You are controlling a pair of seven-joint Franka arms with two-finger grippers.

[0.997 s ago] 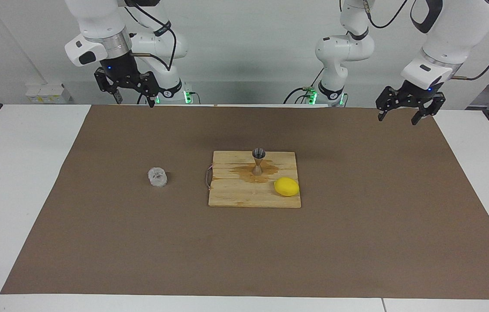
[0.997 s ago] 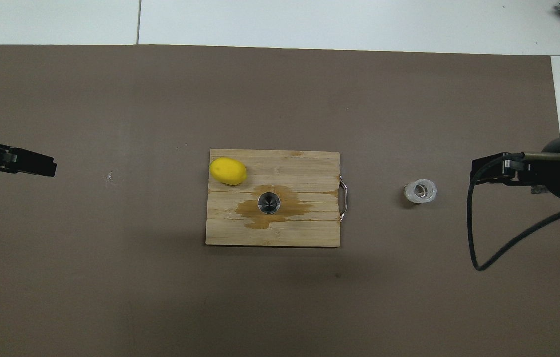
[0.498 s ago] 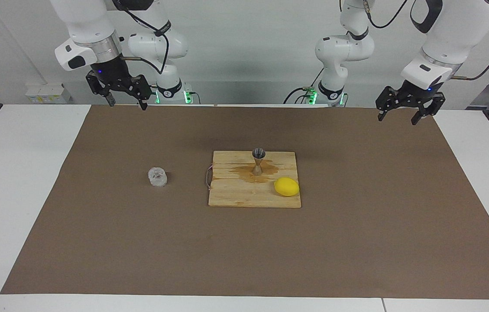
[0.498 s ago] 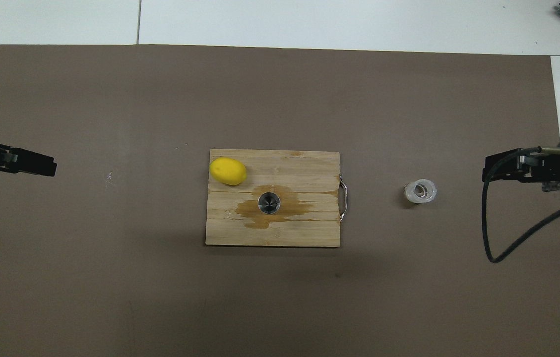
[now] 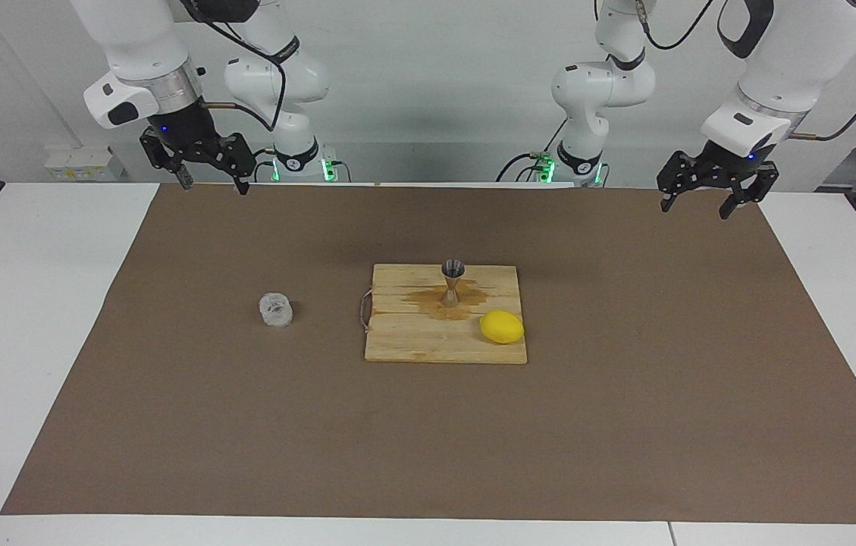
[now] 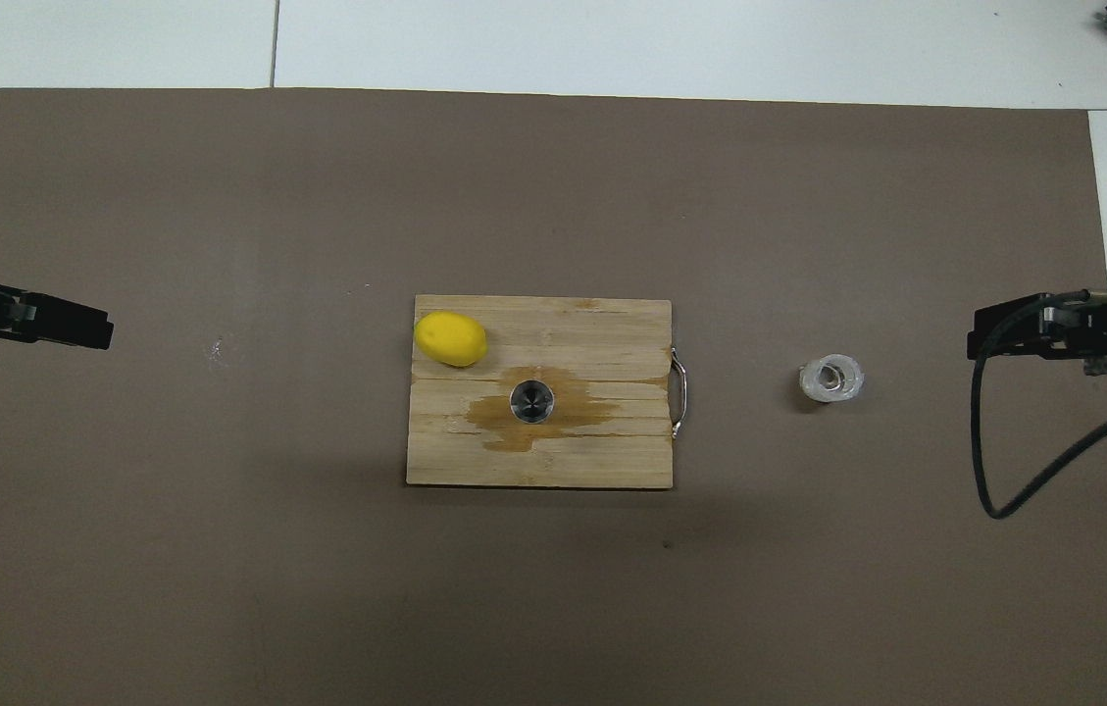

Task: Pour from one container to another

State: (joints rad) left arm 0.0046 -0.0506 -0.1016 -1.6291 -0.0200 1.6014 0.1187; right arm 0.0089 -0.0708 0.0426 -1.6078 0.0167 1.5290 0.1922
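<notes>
A small clear faceted glass cup (image 5: 276,310) (image 6: 830,378) stands upright on the brown mat, toward the right arm's end of the table. A silvery hourglass jigger (image 5: 453,282) (image 6: 532,401) stands upright on a wooden board (image 5: 412,341) (image 6: 612,333), in a wet brown stain. My right gripper (image 5: 214,182) (image 6: 980,338) hangs open and empty, high over the mat at its own end of the table. My left gripper (image 5: 697,205) (image 6: 102,333) hangs open and empty, high over the mat at its own end.
A yellow lemon (image 5: 502,327) (image 6: 451,338) lies on the board, beside the jigger. The board has a metal handle (image 5: 363,311) (image 6: 679,392) on the side toward the glass cup. A brown mat (image 5: 625,425) covers the white table.
My right gripper has drawn back toward its own end of the table, away from the glass cup. The left arm has not moved.
</notes>
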